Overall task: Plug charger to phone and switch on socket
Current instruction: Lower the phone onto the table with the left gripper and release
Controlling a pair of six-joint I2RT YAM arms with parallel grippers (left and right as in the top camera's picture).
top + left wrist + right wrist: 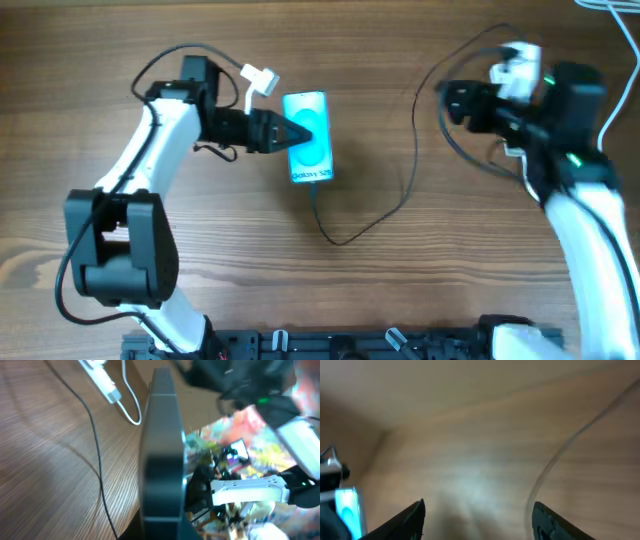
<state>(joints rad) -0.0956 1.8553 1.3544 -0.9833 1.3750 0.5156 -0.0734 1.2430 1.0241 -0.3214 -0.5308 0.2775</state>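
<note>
— Nearest on the table [400, 290], what?

— Only a slack loop of the charger [345, 238], near and right of the phone [308, 140]. From there, up to the phone's near end on one side, away toward the far right on the other. Too small to tell whether seated in the port.

— And further back, at the phone itself?

— Left of centre, turquoise screen up, white strip toward its near end. Pinched at its left edge by the left gripper [292, 133], fingers narrowed onto it, one tip over the screen. From the left wrist, seen edge-on as a dark slab.

— Right of that?

— Well apart from the phone, toward the far right, the right gripper [447, 100]. Spread wide, nothing between its fingers [415, 515]. Close beside the charger's far stretch; contact impossible to tell.

— Farthest back?

— The socket [516, 62], white, just behind the right gripper and partly hidden by that arm. Switch position impossible to make out.
</note>
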